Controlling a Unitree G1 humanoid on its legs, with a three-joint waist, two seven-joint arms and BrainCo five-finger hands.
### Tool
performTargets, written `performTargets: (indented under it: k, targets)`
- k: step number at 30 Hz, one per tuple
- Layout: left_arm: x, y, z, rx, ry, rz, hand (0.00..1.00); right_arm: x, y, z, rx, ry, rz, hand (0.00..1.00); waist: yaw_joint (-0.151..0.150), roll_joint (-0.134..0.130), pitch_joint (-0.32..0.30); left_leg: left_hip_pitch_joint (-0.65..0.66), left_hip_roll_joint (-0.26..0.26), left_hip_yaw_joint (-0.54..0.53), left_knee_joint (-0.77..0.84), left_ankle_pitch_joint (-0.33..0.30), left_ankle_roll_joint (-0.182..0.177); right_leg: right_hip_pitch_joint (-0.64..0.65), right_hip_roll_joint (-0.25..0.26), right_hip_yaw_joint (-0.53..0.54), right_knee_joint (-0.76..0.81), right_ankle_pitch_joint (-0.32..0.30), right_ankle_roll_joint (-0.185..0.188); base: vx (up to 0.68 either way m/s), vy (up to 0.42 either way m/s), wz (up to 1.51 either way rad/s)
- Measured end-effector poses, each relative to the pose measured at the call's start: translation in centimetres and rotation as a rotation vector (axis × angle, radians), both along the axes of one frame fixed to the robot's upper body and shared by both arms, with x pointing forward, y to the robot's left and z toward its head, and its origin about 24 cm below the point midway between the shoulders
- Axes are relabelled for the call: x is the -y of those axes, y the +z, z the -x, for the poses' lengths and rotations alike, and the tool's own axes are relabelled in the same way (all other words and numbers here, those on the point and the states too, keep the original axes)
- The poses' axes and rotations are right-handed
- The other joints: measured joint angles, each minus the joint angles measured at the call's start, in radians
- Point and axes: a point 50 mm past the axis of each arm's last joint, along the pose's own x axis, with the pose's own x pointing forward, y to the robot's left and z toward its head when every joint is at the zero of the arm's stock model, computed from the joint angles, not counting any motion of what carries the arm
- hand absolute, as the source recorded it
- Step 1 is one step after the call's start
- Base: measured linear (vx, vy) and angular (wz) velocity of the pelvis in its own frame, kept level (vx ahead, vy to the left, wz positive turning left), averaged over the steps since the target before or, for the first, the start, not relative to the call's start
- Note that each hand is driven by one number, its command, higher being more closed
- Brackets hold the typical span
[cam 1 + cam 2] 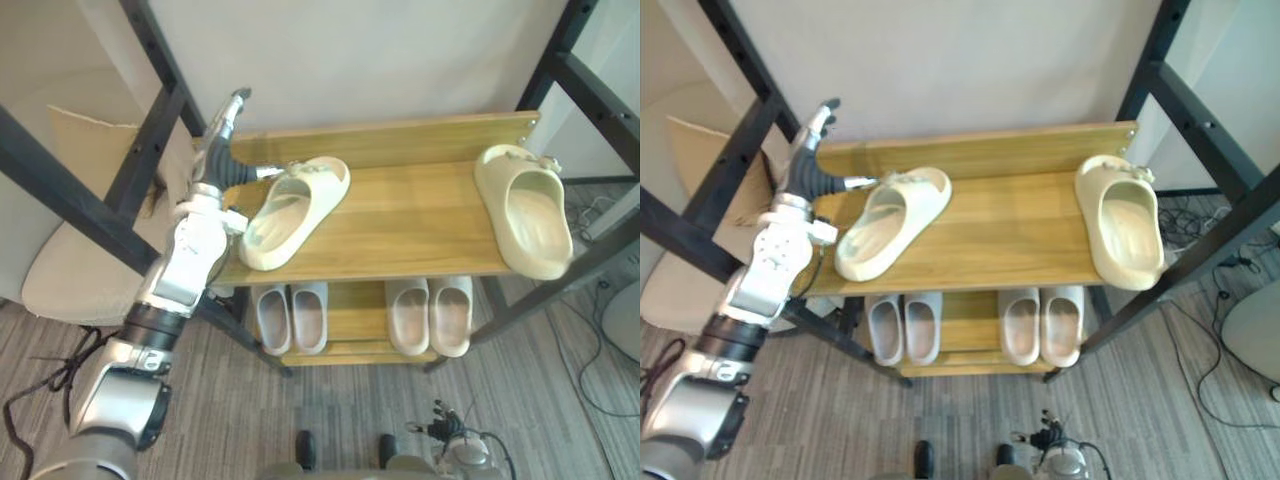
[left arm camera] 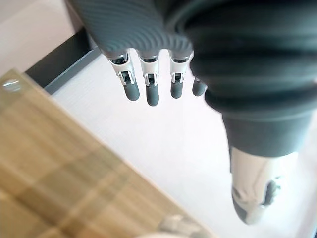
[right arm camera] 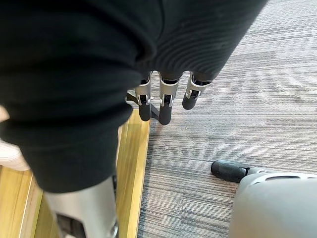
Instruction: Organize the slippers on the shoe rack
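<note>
Black frame bars [image 1: 80, 197] cross a beige seat [image 1: 60, 275] at left. Left hand [image 1: 222, 160], fingers straight and empty, stands just beside the angled left slipper [image 1: 295, 210] on the shoe rack [image 1: 420, 215]; right slipper [image 1: 525, 210] lies well apart. Right hand [image 3: 198, 44] hangs relaxed, empty.

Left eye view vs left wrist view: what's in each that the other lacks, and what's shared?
Left eye view: cream left slipper angled beside the left hand, cream right slipper at the right end of the top shelf; left grey pair and right grey pair on the lower shelf. Left wrist view: its fingers from close, straight, holding nothing. Both: that hand, the shelf's wood, the white wall.
</note>
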Motion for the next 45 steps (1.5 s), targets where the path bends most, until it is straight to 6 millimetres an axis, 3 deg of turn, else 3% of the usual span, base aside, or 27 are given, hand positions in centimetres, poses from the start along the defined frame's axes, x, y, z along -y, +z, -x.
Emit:
performTargets:
  k: [16, 38, 45]
  targets:
    - [0.2, -0.5, 0.0, -0.003, 0.022, -0.183, 0.0, 0.0, 0.0, 0.0, 0.007, 0.001, 0.001, 0.0, 0.001, 0.007, -0.001, 0.005, 0.002, 0.003, 0.0, 0.0, 0.0, 0.004, 0.002, 0.004, 0.0, -0.001, -0.002, 0.0, 0.0, 0.0]
    - [0.9, -3.0, -0.7, -0.088, 0.031, -0.383, 0.0, 0.1, 0.1, -0.1, 0.014, -0.008, 0.001, 0.0, -0.008, 0.007, -0.001, -0.018, 0.003, 0.021, -0.001, -0.001, -0.001, -0.027, 0.002, 0.023, -0.002, 0.004, 0.001, 0.0, 0.0, -0.02]
    - [1.2, -2.5, -1.4, -0.091, 0.029, -0.416, 0.0, 0.3, 0.1, -0.1, 0.016, -0.023, -0.001, 0.0, -0.013, 0.008, 0.001, -0.02, 0.0, 0.031, -0.001, -0.001, -0.001, -0.039, -0.002, 0.03, -0.004, 0.008, 0.004, -0.01, 0.006, -0.04]
